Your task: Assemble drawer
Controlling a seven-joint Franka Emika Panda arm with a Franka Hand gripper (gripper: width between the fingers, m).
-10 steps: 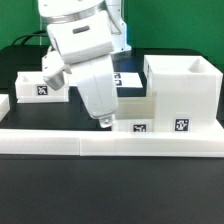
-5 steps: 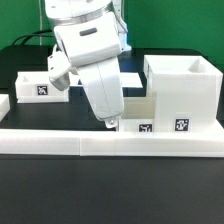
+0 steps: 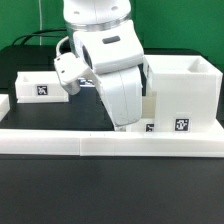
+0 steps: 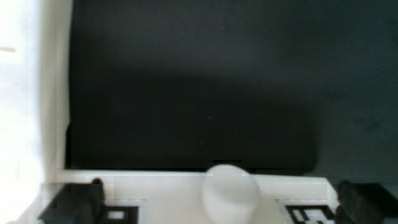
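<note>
1. The gripper (image 3: 125,124) hangs low at the middle of the exterior view, its tip just behind the long white rail (image 3: 60,145) that runs across the front of the black table (image 3: 30,200).
2. Its jaws are parted. The arm's white body hides them in the exterior view, but the wrist view shows the two dark fingers wide apart at its bottom corners.
3. The drawer set is in separate pieces. The large hollow casing (image 3: 182,95) stands upright at the exterior view's right, open side up, with a square tag on its front face.
4. A small tray (image 3: 150,112) sits just beside the casing, between it and the arm. It carries a tag low on its front and is partly hidden by the arm.
5. A second tray (image 3: 35,85) lies well apart at the exterior view's left, its tag facing the camera.
6. The wrist view shows a rounded white knob (image 4: 228,188) on a tray front, with dark table beyond it.
</note>
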